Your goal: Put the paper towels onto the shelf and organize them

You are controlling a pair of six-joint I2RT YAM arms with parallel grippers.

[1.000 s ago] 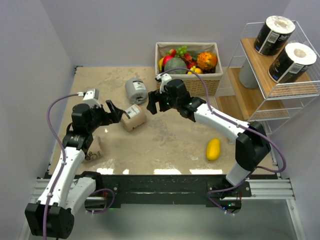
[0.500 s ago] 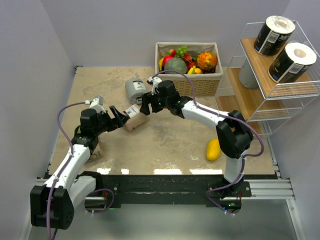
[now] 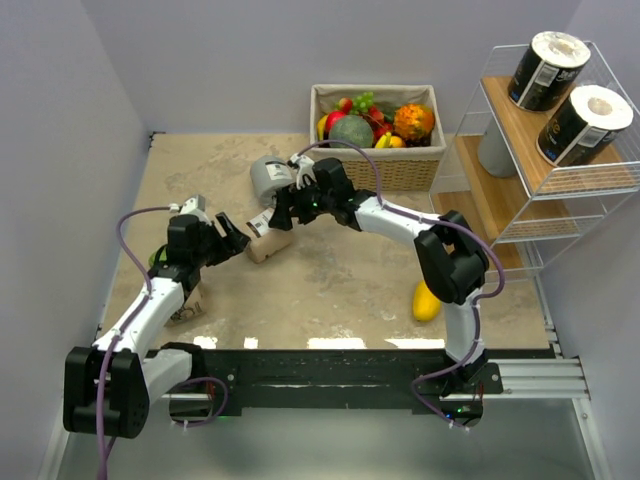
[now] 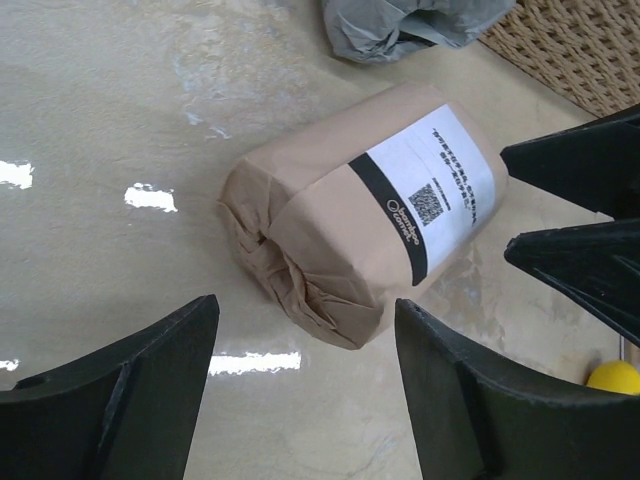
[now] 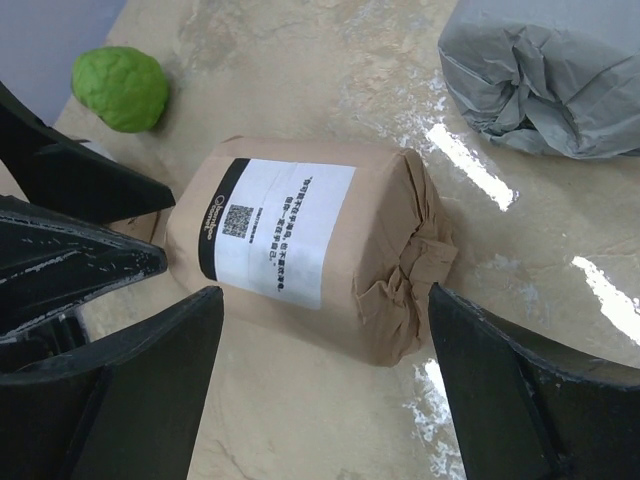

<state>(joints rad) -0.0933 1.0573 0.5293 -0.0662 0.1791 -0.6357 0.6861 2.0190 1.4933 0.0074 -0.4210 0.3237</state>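
1. Top external view: both arms reach to the middle of the sandy surface (image 3: 330,290) and meet at one tan paper towel roll (image 3: 268,240), which lies on its side.
2. The left hand (image 3: 238,236) faces the roll from the left, and the right hand (image 3: 278,208) faces it from the far right.
3. Left wrist view: the left hand (image 4: 305,305) is spread wide. The crumpled end of the tan roll (image 4: 360,240) lies just ahead, between the fingertips, with bare surface showing on either side.
4. Right wrist view: the right hand (image 5: 325,295) is also wide. Its fingers straddle the tan roll (image 5: 300,255), whose white label faces up, and a gap shows at each finger.
5. Neither hand grips anything.
6. A grey roll (image 3: 270,178) rests on the surface just beyond the tan one, near the wicker basket (image 3: 375,172) of fruit.
7. The shelf (image 3: 480,205) stands at the right edge, well apart from the hands. Two black rolls (image 3: 547,70) lie on its top board and a grey one (image 3: 495,150) stands on the board below.
8. A yellow mango (image 3: 427,298) lies by the right arm.
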